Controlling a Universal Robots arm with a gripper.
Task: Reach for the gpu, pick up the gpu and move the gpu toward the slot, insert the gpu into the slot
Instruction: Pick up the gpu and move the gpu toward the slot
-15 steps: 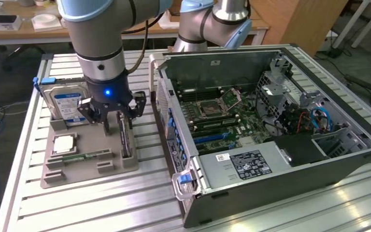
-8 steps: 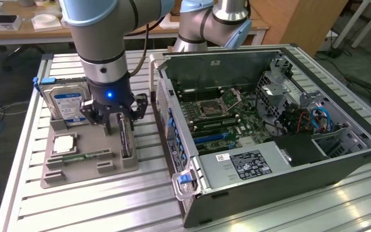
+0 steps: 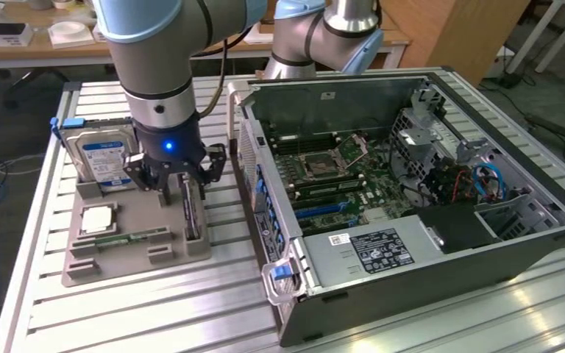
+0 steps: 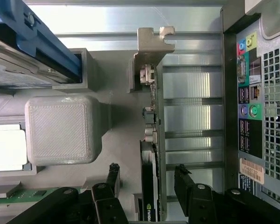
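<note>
The gripper [image 3: 182, 190] hangs low over a grey holder tray [image 3: 135, 254] that sits on the slatted metal table [image 3: 165, 316], at the exterior view's left of the open computer case [image 3: 410, 169]. Its jaws are spread wide and grip nothing. The gpu [image 3: 192, 215] stands on its long edge in a slot of the tray, on the side nearest the case, with its pale metal bracket at the far end from the fingers.

In the wrist view the gripper [image 4: 147, 176] straddles the gpu [image 4: 148, 158]: one dark finger [image 4: 113, 175] stands on each side of the card's thin edge, both clear of it with a gap showing. The blue-labelled hard drive [image 3: 104, 154] stands upright in the same tray, well apart from the fingers
</note>
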